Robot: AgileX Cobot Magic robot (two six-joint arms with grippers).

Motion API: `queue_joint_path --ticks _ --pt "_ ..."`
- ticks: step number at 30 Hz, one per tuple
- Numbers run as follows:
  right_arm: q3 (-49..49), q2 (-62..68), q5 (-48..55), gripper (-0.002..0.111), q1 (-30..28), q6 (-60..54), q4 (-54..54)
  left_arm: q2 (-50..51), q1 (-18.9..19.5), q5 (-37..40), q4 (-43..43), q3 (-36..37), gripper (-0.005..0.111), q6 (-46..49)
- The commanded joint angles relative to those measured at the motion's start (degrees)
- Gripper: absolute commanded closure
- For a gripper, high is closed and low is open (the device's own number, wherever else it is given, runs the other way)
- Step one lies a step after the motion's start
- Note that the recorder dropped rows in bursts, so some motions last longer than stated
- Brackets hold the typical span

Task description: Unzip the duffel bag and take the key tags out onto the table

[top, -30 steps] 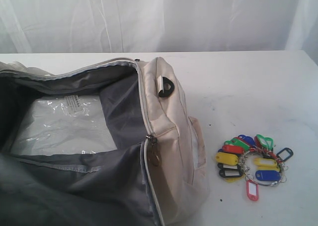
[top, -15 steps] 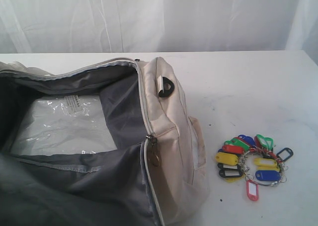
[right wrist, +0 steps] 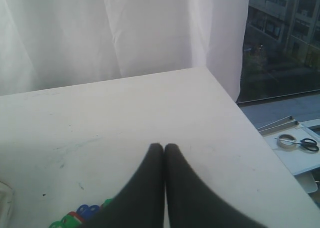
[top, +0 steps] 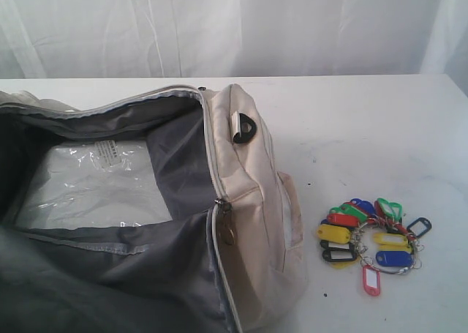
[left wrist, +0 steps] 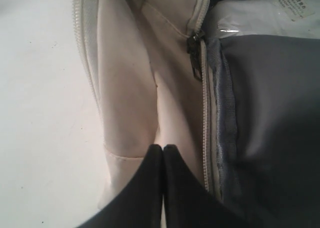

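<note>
The cream duffel bag (top: 256, 201) lies on the left of the white table (top: 365, 121), its main zip wide open onto grey lining (top: 175, 157) and a clear plastic sheet (top: 95, 183) inside. The key tags (top: 369, 238), a bunch in red, yellow, blue, green and black, rest on the table to the bag's right. Neither gripper appears in the exterior view. My left gripper (left wrist: 163, 148) is shut with nothing in it, above the duffel bag (left wrist: 130, 87) beside its zip pull (left wrist: 194, 50). My right gripper (right wrist: 163, 147) is shut and empty over the table (right wrist: 125, 112), with the key tags (right wrist: 82, 213) just beside it.
A white curtain (top: 234, 25) hangs behind the table. The right wrist view shows the table's far corner (right wrist: 207, 70) and, beyond it, a window and a lower white surface with scissors (right wrist: 305, 144) and a tape roll (right wrist: 286, 139). A black plastic loop (top: 245, 132) sits on the bag's end.
</note>
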Motion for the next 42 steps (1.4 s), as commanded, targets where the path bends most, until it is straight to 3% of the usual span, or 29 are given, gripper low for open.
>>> queue_joint_path --ticks 1,9,12,18,22,36,39,42 --pt "0.2 -1.1 5.3 0.108 -2.4 -0.1 -1.6 -0.2 0.1 0.1 -0.4 0.2 0.107 -0.2" --pt "0.2 -4.2 2.1 0.108 -16.5 -0.2 5.8 -0.2 0.1 0.1 -0.4 0.2 0.107 -0.2" --pt "0.2 -6.2 -8.1 0.108 -24.6 -0.3 7.5 -0.2 0.1 0.1 -0.4 0.2 0.107 -0.1" --pt "0.3 -7.3 -27.3 0.108 -31.8 -5.6 7.5 -0.2 0.1 0.1 -0.4 0.2 0.107 -0.1" --pt "2.5 -7.3 -37.5 0.108 -32.5 -7.8 7.3 -0.2 0.1 0.1 -0.4 0.2 0.107 -0.1" --pt "10.9 -8.6 -43.5 0.108 -32.5 -7.9 9.7 -0.2 0.1 0.1 -0.4 0.2 0.107 -0.1" --pt "12.7 -8.6 -42.4 0.108 -32.5 -16.7 20.7 -0.2 0.1 0.1 -0.4 0.2 0.107 -0.1" --pt "13.4 -8.6 -42.4 0.108 -32.5 -36.4 41.7 -0.2 0.1 0.1 -0.4 0.2 0.107 -0.1"
